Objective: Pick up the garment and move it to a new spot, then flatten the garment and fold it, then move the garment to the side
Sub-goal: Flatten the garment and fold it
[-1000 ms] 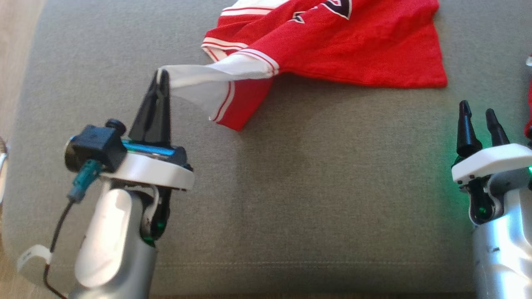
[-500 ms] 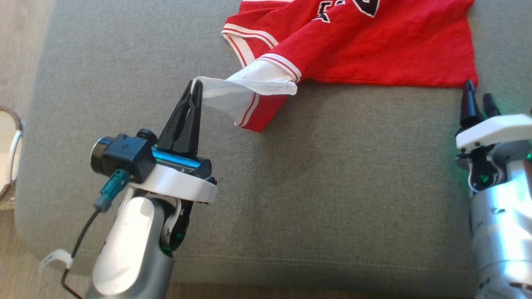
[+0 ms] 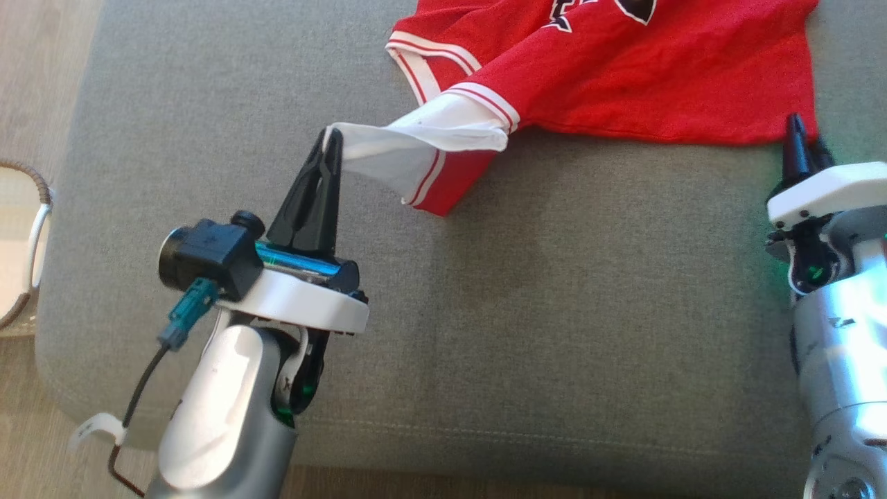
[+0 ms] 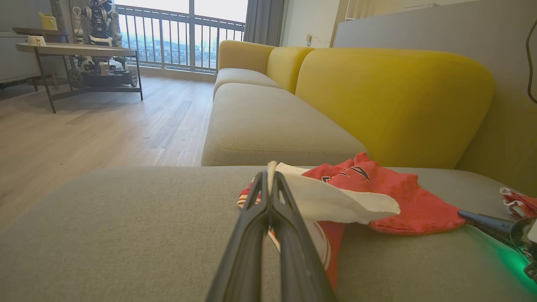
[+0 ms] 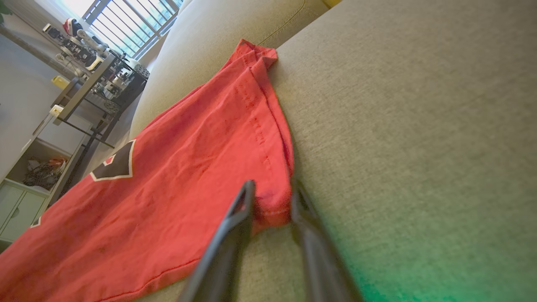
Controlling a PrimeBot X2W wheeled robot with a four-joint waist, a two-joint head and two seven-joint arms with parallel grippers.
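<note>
Garment (image 3: 624, 76): red jersey, 12 o'clock in head view, rumpled on grey cushion (image 3: 554, 312). White sleeve fabric (image 3: 416, 142) drawn out toward 10 o'clock, clenched in left gripper (image 3: 331, 142), likely to spread it. Right gripper (image 3: 802, 142) straddles hem corner at 2 o'clock, probably second anchor for flattening; whether it has bitten, cannot tell.

The left gripper (image 3: 331, 138) and right gripper (image 3: 804, 135) each had two tapering black fingers (image 3: 308, 208) on a white wrist plate (image 3: 305, 305) above a silver forearm (image 3: 222, 416). A black camera block (image 3: 201, 256) sat on the left wrist, with a teal plug (image 3: 183, 322) and thin black cable (image 3: 138, 402); a green light (image 3: 807, 269) glowed under the right.
</note>
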